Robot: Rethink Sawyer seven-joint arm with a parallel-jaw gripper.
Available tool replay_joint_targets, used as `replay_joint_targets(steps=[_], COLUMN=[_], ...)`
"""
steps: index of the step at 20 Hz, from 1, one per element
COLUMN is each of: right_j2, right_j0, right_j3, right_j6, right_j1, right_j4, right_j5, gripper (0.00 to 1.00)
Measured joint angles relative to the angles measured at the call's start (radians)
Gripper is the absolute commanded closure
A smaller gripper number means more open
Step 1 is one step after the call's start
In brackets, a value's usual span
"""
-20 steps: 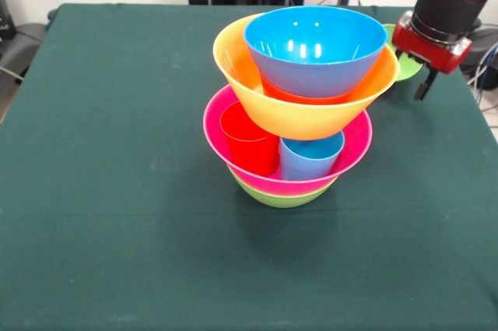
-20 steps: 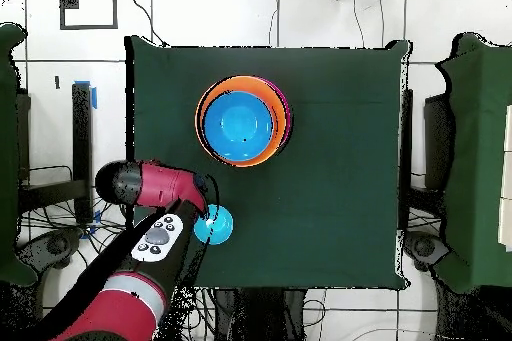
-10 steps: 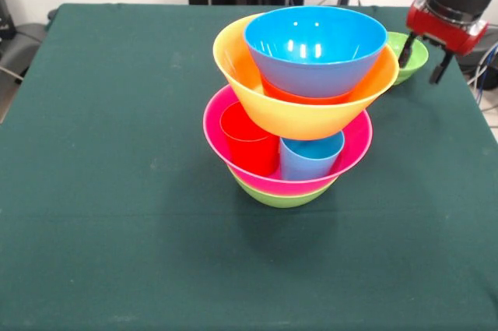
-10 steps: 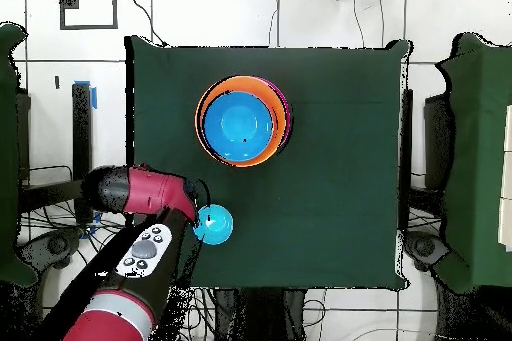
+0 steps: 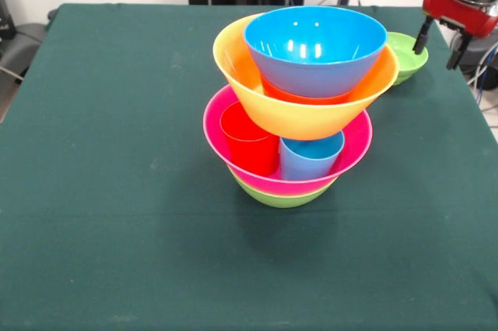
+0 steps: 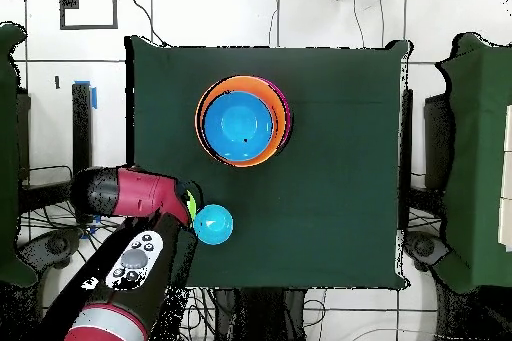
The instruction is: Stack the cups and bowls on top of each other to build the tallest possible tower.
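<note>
The gripper (image 5: 438, 36) hangs empty, fingers spread, at the table's (image 5: 117, 191) far right, just beside a small green bowl (image 5: 406, 57). The tower (image 5: 299, 105) stands mid-table, blue bowl (image 5: 315, 49) on top.

No words, labels, brand names or numbers can be read anywhere. The bowls (image 5: 315, 51), the cups (image 5: 250, 140) and the table (image 5: 117, 191) are all plain. The arm (image 6: 125, 267) has small buttons, but nothing on them can be read.
</note>
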Motion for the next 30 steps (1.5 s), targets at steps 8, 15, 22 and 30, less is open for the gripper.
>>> replay_joint_targets(steps=[8, 15, 22, 30], right_j2=[0.000, 0.000, 0.005, 0.020], right_j0=[-0.009, -0.027, -0.029, -0.029], right_j3=[0.003, 0.013, 0.046, 0.058], right_j6=[0.000, 0.000, 0.000, 0.000], right_j1=[0.019, 0.054, 0.072, 0.082], right_j4=[0.000, 0.000, 0.000, 0.001], right_j5=[0.000, -0.001, -0.033, -0.061], gripper=[0.00, 0.00, 0.00, 0.00])
